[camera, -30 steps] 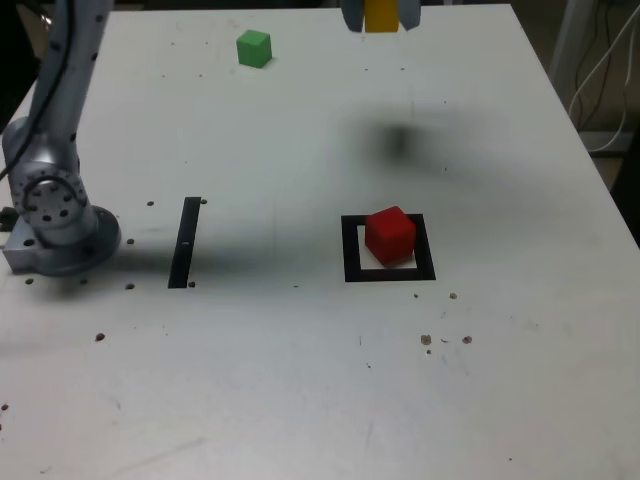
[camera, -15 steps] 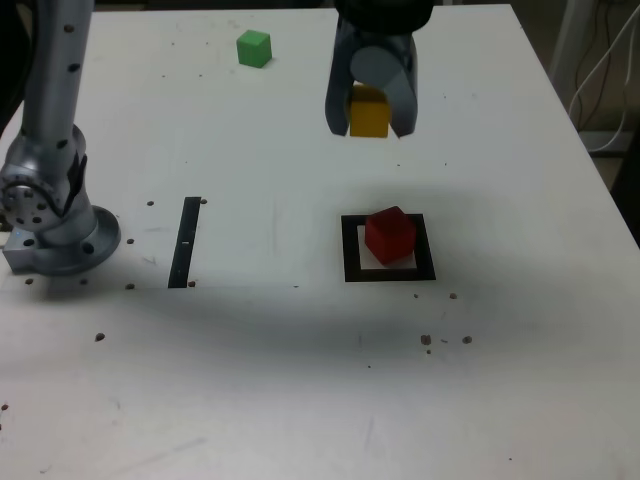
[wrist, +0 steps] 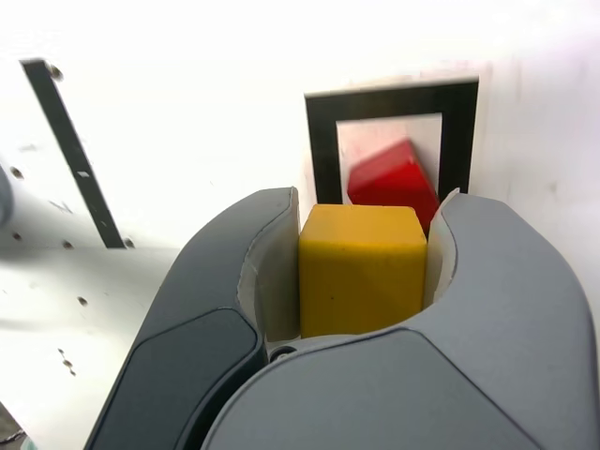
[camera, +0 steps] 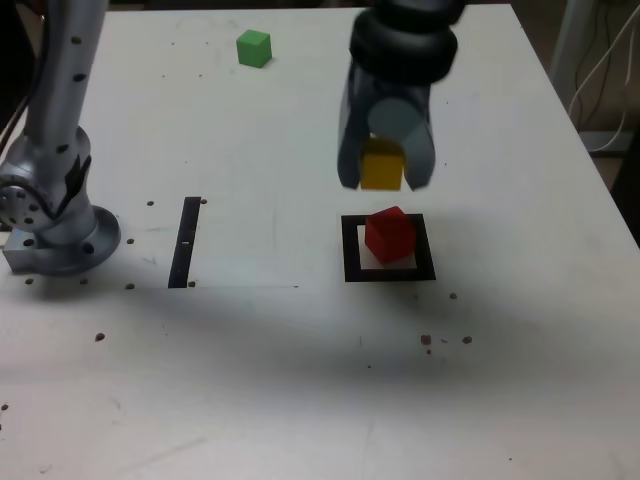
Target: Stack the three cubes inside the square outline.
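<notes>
Wrist view shows the yellow cube (wrist: 361, 267) squeezed between the two pale finger pads (wrist: 265, 272), so the gripper (wrist: 361, 281) is clamped on it with flat faces against the pads, a hold that should keep it from twisting on release. Ahead of it the red cube (wrist: 394, 180) sits inside the square outline (wrist: 322, 141), turned a little out of line with the frame and crowding one side of the white centre. On the exterior view, the carried cube (camera: 381, 167) hangs above the table, just short of the red cube (camera: 390, 234) and higher than it; that height looks meant to clear the red top before lowering. Because the red one is skewed, the placing probably needs care over matching edges. The green cube (camera: 254, 47) lies well apart, near the table's far edge, untouched. A straight black strip (camera: 185, 242) lies toward the arm's base (camera: 55, 225).
</notes>
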Robot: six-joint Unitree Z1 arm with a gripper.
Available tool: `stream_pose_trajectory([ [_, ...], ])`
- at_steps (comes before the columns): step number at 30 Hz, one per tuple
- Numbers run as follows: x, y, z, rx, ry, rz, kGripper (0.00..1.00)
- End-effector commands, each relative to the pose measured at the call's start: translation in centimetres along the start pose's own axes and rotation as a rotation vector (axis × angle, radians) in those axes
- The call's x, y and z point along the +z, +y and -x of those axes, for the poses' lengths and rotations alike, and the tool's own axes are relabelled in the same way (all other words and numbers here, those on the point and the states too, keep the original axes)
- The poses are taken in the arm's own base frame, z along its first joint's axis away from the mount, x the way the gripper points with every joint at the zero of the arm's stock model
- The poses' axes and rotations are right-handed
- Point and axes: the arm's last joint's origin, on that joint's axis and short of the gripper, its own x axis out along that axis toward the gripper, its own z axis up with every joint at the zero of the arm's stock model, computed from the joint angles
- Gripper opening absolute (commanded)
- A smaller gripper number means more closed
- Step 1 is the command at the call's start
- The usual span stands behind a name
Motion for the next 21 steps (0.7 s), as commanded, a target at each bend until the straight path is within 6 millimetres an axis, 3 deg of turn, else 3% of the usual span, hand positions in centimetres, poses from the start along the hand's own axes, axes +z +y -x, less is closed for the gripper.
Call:
stream_pose_trajectory([
  [1, 0.7, -0.6, -0.6, -0.001, 0.011, -0.008, 0.21],
  [21, 1.8, -1.0, -2.8, -0.01, 0.038, -0.034, 0.25],
])
